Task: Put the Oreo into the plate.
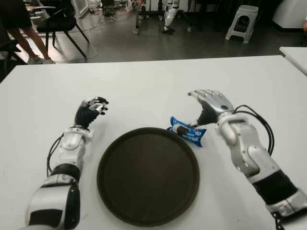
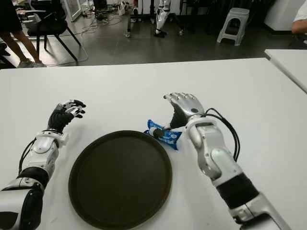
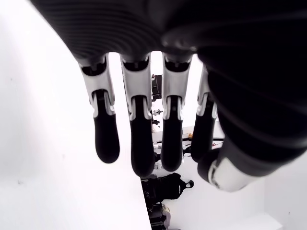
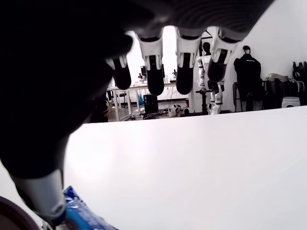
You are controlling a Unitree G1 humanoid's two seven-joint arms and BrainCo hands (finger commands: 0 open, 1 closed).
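Observation:
The Oreo [image 1: 188, 132] is a blue packet lying on the white table [image 1: 144, 86], just off the far right rim of the round dark plate [image 1: 148, 175]. My right hand [image 1: 189, 111] hovers over the packet from the right. Its fingers [image 4: 156, 76] are spread above the packet and its thumb tip [image 4: 45, 203] comes down at the near end; nothing is grasped. The plate has nothing in it. My left hand [image 1: 93, 108] shows left of the plate, fingers [image 3: 136, 139] relaxed and holding nothing.
A second white table [image 1: 295, 55] juts in at the far right. Beyond the table's far edge are a grey stool [image 1: 242, 21], black chairs [image 1: 57, 24] and a person's legs [image 1: 24, 36] on the floor.

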